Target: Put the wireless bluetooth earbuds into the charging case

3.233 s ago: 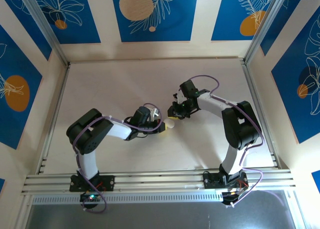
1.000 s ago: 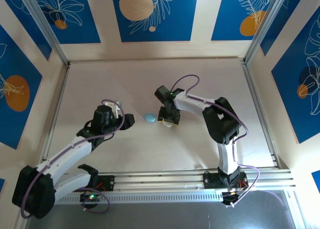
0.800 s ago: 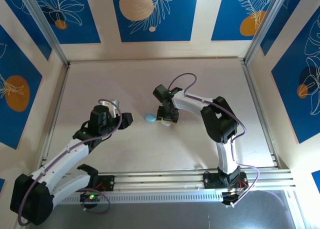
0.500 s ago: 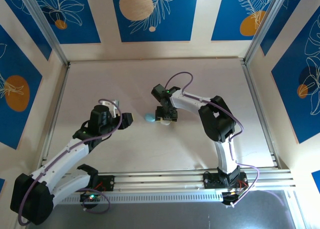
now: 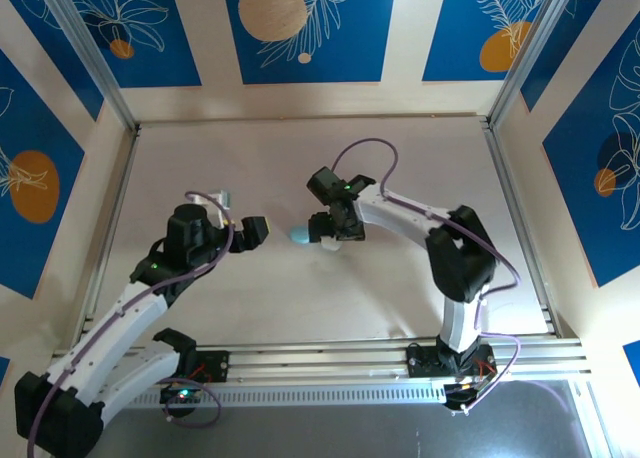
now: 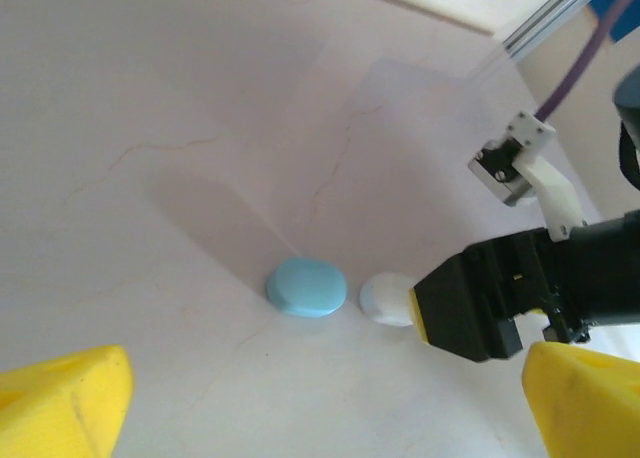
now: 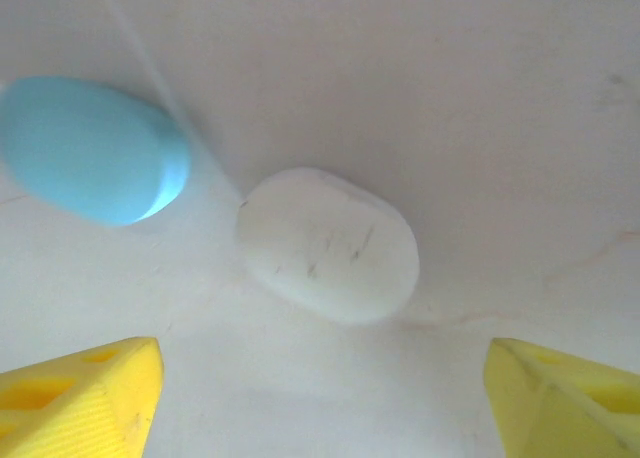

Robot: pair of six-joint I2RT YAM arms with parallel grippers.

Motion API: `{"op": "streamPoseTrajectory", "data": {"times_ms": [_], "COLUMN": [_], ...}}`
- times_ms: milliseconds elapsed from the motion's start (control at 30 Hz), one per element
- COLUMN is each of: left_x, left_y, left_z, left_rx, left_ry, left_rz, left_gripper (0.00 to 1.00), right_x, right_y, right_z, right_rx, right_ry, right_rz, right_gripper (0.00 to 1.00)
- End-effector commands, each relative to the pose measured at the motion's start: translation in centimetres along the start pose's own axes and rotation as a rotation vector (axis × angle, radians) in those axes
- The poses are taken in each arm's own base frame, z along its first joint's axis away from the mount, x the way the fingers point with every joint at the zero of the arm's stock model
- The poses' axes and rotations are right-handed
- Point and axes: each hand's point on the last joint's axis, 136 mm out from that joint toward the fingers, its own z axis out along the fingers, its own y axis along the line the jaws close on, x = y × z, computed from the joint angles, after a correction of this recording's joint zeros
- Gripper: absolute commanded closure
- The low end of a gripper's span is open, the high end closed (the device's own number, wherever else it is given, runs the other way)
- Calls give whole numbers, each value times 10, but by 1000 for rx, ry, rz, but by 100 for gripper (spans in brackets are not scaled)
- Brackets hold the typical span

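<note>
Two shut oval charging cases lie side by side mid-table: a light blue one (image 5: 299,235) (image 6: 307,286) (image 7: 90,148) and a white one (image 7: 330,243) (image 6: 385,298). My right gripper (image 5: 336,232) (image 7: 320,403) hovers right over the white case, open, with its yellow fingertips wide apart and touching nothing. In the left wrist view its black finger covers the white case's right end. My left gripper (image 5: 256,230) (image 6: 320,418) stands open to the left of the blue case, well clear of it. The earbuds are out of view.
Aluminium rails run along the table's left (image 5: 110,228), right (image 5: 520,218) and near (image 5: 320,363) edges, with blue-panelled walls beyond. The right arm's purple cable (image 5: 365,153) loops above the cases.
Both grippers have opened wider. The left arm has drawn back to the left, away from the middle. The right gripper has stayed over the white case, shifting slightly.
</note>
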Motion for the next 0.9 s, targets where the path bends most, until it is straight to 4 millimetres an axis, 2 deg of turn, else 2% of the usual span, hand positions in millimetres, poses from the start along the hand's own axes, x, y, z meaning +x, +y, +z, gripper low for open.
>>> {"op": "streamPoseTrajectory", "data": {"times_ms": [0, 233, 400, 500, 633, 733, 867], "left_x": [-26, -59, -70, -71, -67, -62, -55], "left_y": [-9, -26, -18, -4, 10, 29, 45], "left_z": [-30, -86, -123, -139, -147, -141, -115], "left_rx": [-17, -15, -72, -149, -206, -286, -342], "left_ry": [-62, -214, -337, -398, -431, -435, -409], "left_rz": [37, 85, 99, 96, 87, 54, 63], "left_gripper": [0, 0, 0, 0, 0, 0, 0], "right_x": [-2, 6, 17, 25, 38, 46, 49], "right_y": [7, 22, 7, -13, -53, -89, -125], "right_z": [-37, -104, -142, -164, -193, -203, -204], "right_rx": [-25, -96, -108, -137, -164, -139, -107], "right_ry": [-122, -355, -526, -651, -823, -895, -950], "right_rz": [-77, -225, -246, -234, -198, -139, -94], "right_gripper": [13, 2, 1, 1, 1, 1, 1]}}
